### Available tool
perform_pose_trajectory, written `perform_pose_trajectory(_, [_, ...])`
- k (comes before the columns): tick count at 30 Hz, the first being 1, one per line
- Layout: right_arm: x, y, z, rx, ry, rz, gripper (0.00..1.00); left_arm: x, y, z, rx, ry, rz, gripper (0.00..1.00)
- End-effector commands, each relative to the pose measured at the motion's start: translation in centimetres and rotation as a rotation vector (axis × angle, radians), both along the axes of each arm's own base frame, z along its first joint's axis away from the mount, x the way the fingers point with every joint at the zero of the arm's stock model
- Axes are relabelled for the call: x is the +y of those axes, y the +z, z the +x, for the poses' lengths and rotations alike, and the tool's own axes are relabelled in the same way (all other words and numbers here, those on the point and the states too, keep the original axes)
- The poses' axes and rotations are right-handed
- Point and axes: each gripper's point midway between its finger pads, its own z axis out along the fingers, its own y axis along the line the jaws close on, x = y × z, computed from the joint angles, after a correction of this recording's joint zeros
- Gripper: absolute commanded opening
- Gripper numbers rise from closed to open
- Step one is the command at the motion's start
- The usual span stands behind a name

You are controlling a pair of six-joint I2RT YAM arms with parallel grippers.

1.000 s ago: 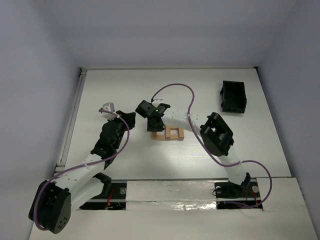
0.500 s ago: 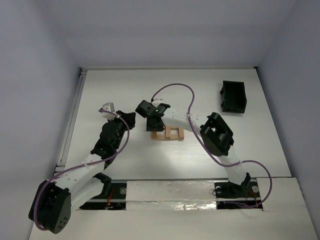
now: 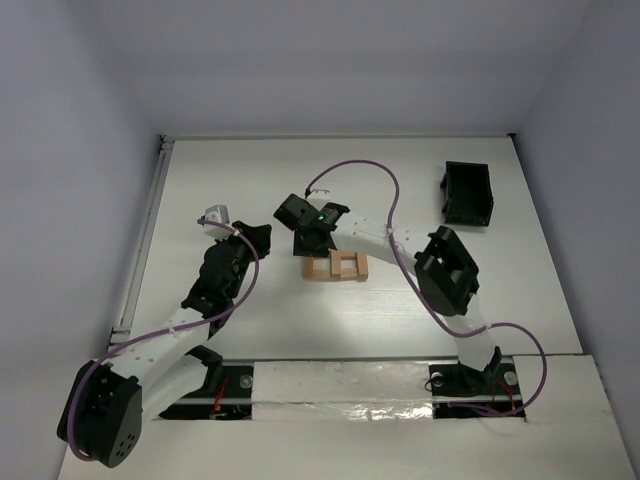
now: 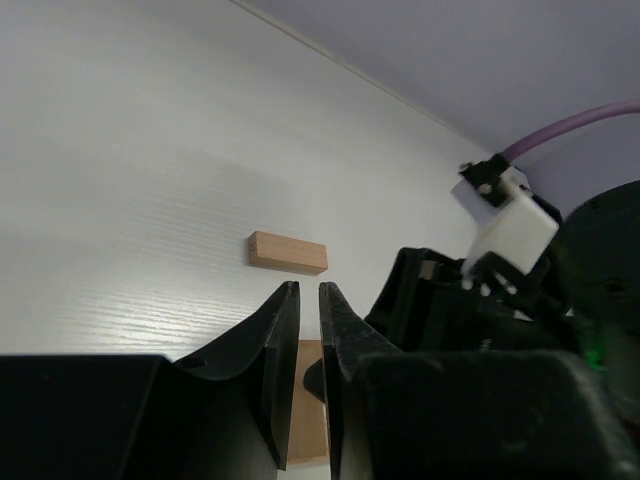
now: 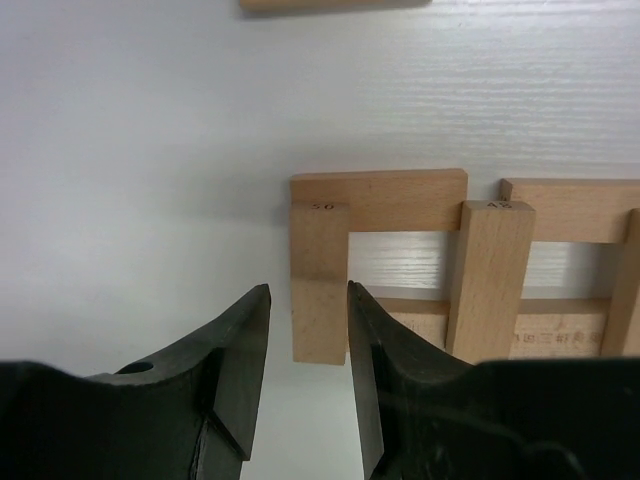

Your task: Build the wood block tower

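Observation:
The wood block tower (image 3: 338, 267) is a low two-layer lattice of tan blocks at the table's middle. My right gripper (image 3: 312, 245) hangs over its left end. In the right wrist view it (image 5: 307, 290) is open, its jaws either side of the end top-layer block (image 5: 319, 300), which rests across the lower blocks (image 5: 400, 198). A loose block (image 5: 335, 3) lies beyond; the left wrist view shows it too (image 4: 288, 252). My left gripper (image 3: 262, 236) sits left of the tower. Its fingers (image 4: 308, 287) are shut to a thin slit and hold nothing.
A small black plastic box (image 3: 467, 192) stands at the back right. A raised rail (image 3: 150, 230) runs along the table's left edge. The purple cable (image 3: 360, 168) arches above the right arm. The right arm's wrist (image 4: 470, 300) fills the right side of the left wrist view.
The right gripper's jaws have spread apart off the end block, which stays on the tower. The right arm's elbow has shifted slightly right. The left arm has not moved.

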Motion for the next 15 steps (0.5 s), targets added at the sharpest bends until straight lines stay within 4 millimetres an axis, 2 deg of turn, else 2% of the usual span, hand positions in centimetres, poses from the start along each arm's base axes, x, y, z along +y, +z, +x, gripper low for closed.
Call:
perform_pose_trajectory(1, [0.5, 5.8, 1.3, -0.147, -0.033, 0.093, 0.43, 0.1, 1.6, 0.3, -0.055, 0.005, -0.021, 0.11])
perform_pose_trajectory(4, [0.2, 6.2, 1.9, -0.184, -0.037, 0.072, 0.40, 0.1, 1.6, 0.3, -0.054, 0.005, -0.018, 0.11])
perform_pose_trajectory(5, [0.2, 5.9, 2.1, -0.186, -0.033, 0.062, 0.23, 0.1, 1.6, 0.3, -0.056, 0.005, -0.018, 0.09])
perform_pose_trajectory(6, [0.1, 5.7, 2.2, -0.190, -0.034, 0.054, 0.13, 0.1, 1.6, 0.3, -0.054, 0.005, -0.017, 0.03])
perform_pose_trajectory(8, [-0.2, 5.5, 2.9, -0.198, -0.053, 0.039, 0.00, 0.0, 1.6, 0.3, -0.055, -0.002, -0.014, 0.00])
perform_pose_trajectory(9, [-0.1, 4.8, 2.9, -0.188, -0.051, 0.027, 0.00, -0.1, 1.7, 0.3, -0.056, -0.005, -0.014, 0.00])
perform_pose_trajectory(12, [-0.4, 4.7, 3.9, -0.198, -0.061, 0.038, 0.00, -0.1, 1.7, 0.3, -0.055, -0.008, -0.012, 0.00])
perform_pose_trajectory(13, [-0.8, 4.7, 4.5, -0.197, -0.069, 0.045, 0.07, -0.1, 1.8, 0.3, -0.056, -0.008, -0.014, 0.00])
perform_pose_trajectory(14, [-0.8, 4.4, 4.4, -0.196, -0.066, 0.047, 0.18, -0.2, 1.8, 0.3, -0.056, -0.009, -0.014, 0.00])
perform_pose_trajectory(15, [-1.5, 4.6, 5.5, -0.205, -0.087, 0.056, 0.43, -0.2, 2.0, 0.2, -0.060, -0.011, -0.016, 0.00])
